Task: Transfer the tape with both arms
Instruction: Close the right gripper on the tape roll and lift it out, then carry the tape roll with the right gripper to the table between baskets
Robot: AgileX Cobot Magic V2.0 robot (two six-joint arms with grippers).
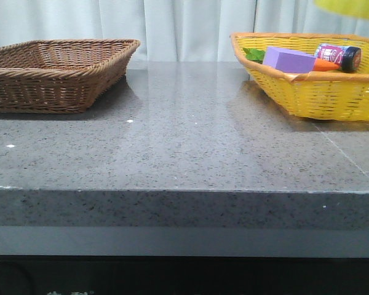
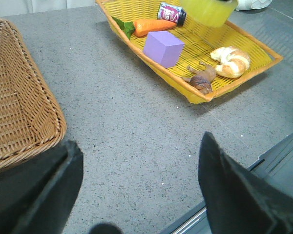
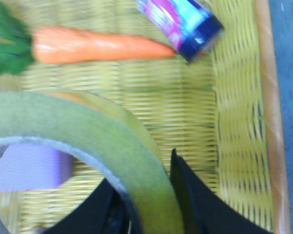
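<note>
The yellow tape roll (image 3: 88, 141) is held up in the air above the yellow basket (image 1: 332, 98). My right gripper (image 3: 151, 195) is shut on the roll's wall, one finger inside the core and one outside. The roll shows as a yellow edge at the top right of the front view (image 1: 350, 7) and at the top of the left wrist view (image 2: 210, 10). My left gripper (image 2: 136, 170) is open and empty above the grey table, between the two baskets. Neither arm shows in the front view.
The yellow basket holds a purple block (image 1: 288, 59), a carrot (image 3: 97, 45), a dark bottle (image 1: 338, 56), a croissant (image 2: 230, 61) and a small brown figure (image 2: 201, 79). A brown wicker basket (image 1: 49, 74) stands at the far left. The table's front edge (image 1: 184, 190) is near.
</note>
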